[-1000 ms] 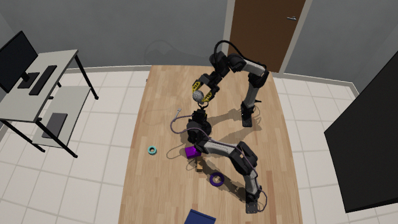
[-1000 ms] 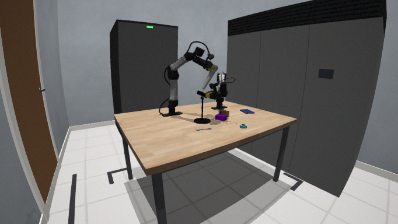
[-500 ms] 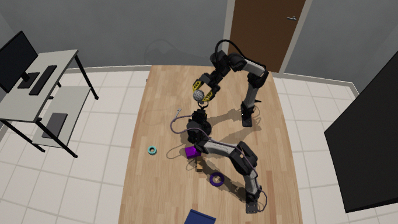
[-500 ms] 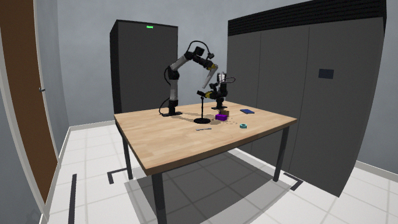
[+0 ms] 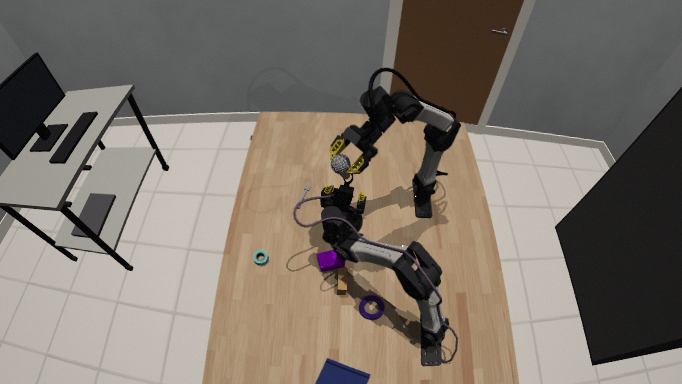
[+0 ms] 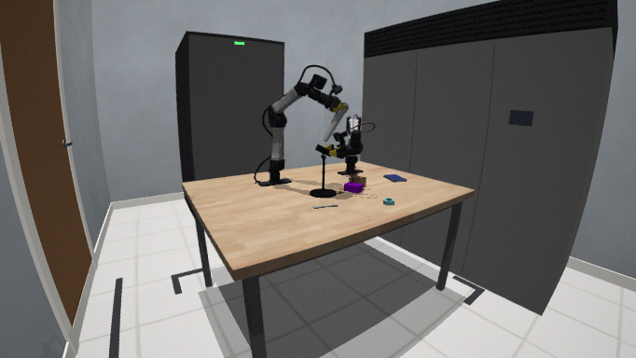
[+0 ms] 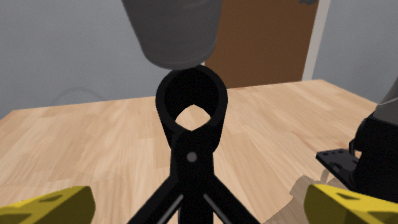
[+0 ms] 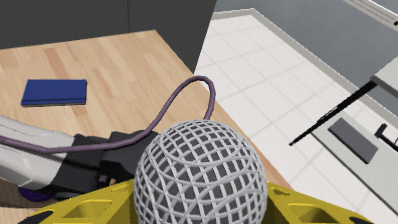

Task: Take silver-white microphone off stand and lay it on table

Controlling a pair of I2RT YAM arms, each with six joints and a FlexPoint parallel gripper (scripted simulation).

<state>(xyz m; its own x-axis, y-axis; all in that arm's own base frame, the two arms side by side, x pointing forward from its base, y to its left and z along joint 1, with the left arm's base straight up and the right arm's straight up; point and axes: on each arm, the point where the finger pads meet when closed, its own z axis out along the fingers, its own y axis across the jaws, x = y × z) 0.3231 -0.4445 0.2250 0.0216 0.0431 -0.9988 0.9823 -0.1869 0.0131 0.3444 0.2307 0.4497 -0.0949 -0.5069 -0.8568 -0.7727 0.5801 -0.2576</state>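
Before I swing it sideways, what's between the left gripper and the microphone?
The stand's black clip, as the left wrist view shows.

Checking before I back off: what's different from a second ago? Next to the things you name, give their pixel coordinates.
The left jaws (image 5: 345,193) (image 6: 329,150) have spread apart, apparently releasing the microphone stand (image 5: 348,181) (image 6: 324,174) (image 7: 192,157). The stand remains upright; the right jaws (image 5: 344,161) (image 6: 342,106) still grip the silver-white microphone (image 5: 340,163) (image 6: 335,125) (image 7: 175,35) (image 8: 200,170) above it, virtually unmoved.
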